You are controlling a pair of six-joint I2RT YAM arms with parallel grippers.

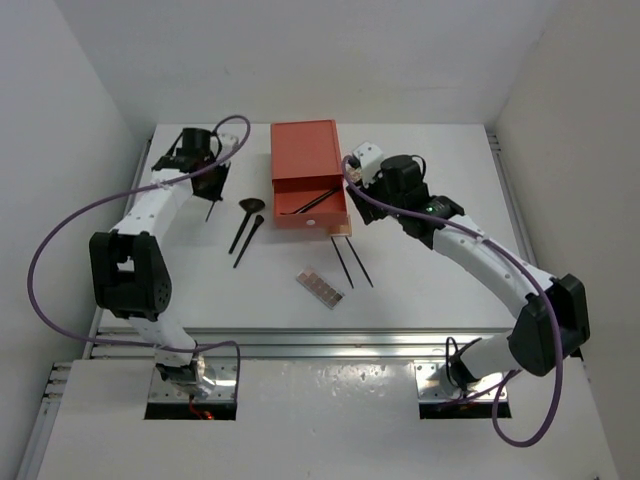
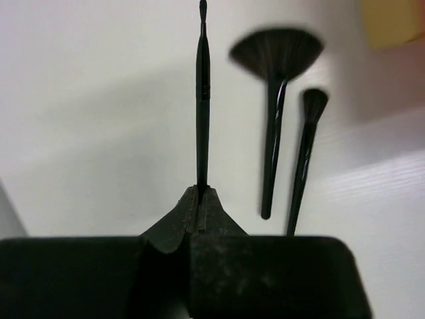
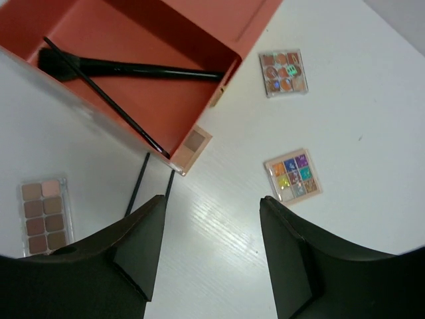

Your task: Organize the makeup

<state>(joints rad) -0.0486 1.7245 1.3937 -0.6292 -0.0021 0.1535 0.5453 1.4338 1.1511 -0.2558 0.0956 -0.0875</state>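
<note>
My left gripper (image 2: pixel 200 193) is shut on the end of a thin dark stick (image 2: pixel 202 100) that points away over the table; in the top view it is at the far left (image 1: pixel 205 172). A fan brush (image 2: pixel 273 80) and a round brush (image 2: pixel 307 146) lie just right of the stick. My right gripper (image 3: pixel 212 199) hangs open over bare table beside the open drawer (image 3: pixel 166 106). The drawer holds a dark brush (image 3: pixel 133 68) and a thin stick (image 3: pixel 106 100). Two square palettes (image 3: pixel 283 72) (image 3: pixel 293 176) lie right of it. A long palette (image 3: pixel 43 214) lies at the left.
The orange-red drawer box (image 1: pixel 305 150) stands at the table's middle back, its drawer (image 1: pixel 340 205) pulled toward me. Two thin sticks (image 1: pixel 343 262) (image 1: pixel 360 262) lie in front of it, near a small tan pan (image 3: pixel 192 147) at the drawer's corner. White walls enclose the table.
</note>
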